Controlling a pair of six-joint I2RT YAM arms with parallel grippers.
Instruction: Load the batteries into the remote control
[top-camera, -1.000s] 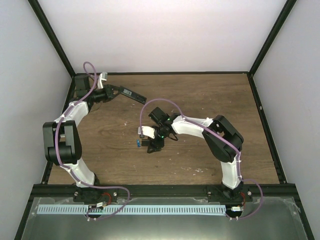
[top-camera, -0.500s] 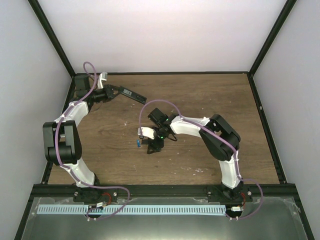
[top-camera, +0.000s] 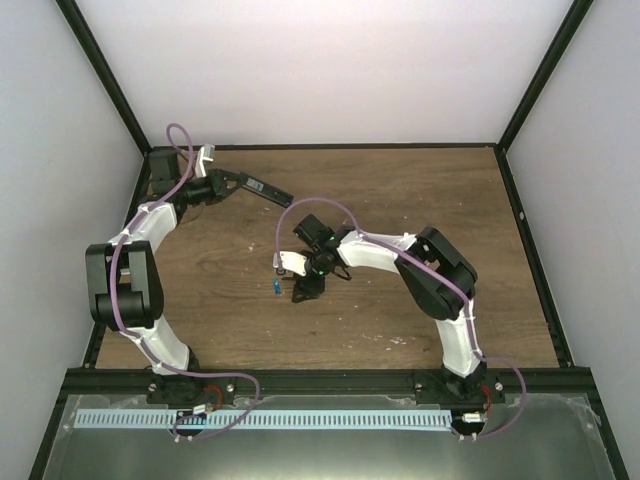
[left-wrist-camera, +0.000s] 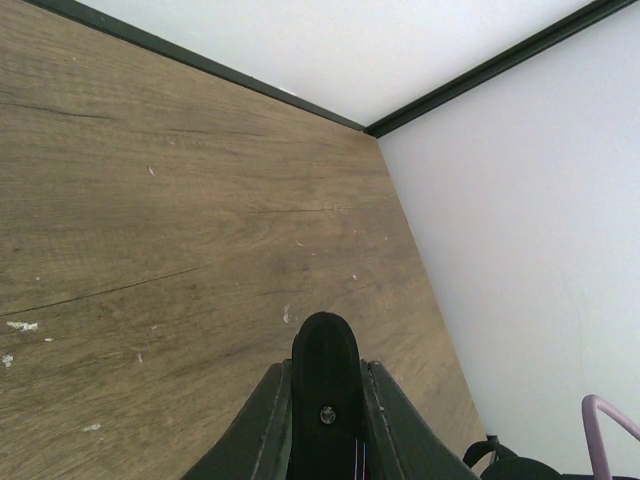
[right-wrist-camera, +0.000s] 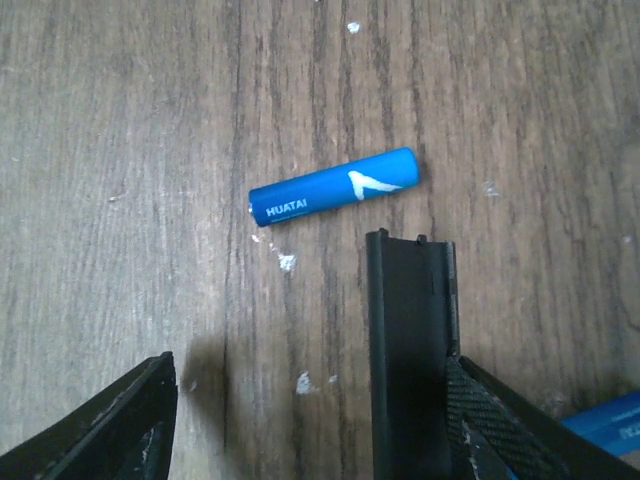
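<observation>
My left gripper (top-camera: 224, 182) is shut on one end of the remote control (top-camera: 258, 187), a slim black bar held above the table at the back left. In the left wrist view the remote's rounded end (left-wrist-camera: 325, 370) sticks out between the jaws. My right gripper (top-camera: 304, 288) hovers low over mid-table, open. In the right wrist view a blue battery (right-wrist-camera: 333, 186) lies just ahead of the right gripper (right-wrist-camera: 310, 385). A small black cover piece (right-wrist-camera: 408, 340) leans on the inside of the right finger (right-wrist-camera: 500, 425). A second battery (right-wrist-camera: 606, 424) peeks in at bottom right. The top view shows one battery (top-camera: 274, 287).
A black frame rail (top-camera: 320, 146) and white walls close the table at the back and sides. The left arm's purple cable (top-camera: 180, 135) loops near the back-left corner. Bare wood (top-camera: 430, 190) lies at the back right.
My right gripper has crept slightly toward the left and back, nearer the battery, and its jaws have narrowed a little. The left arm and the remote have not moved.
</observation>
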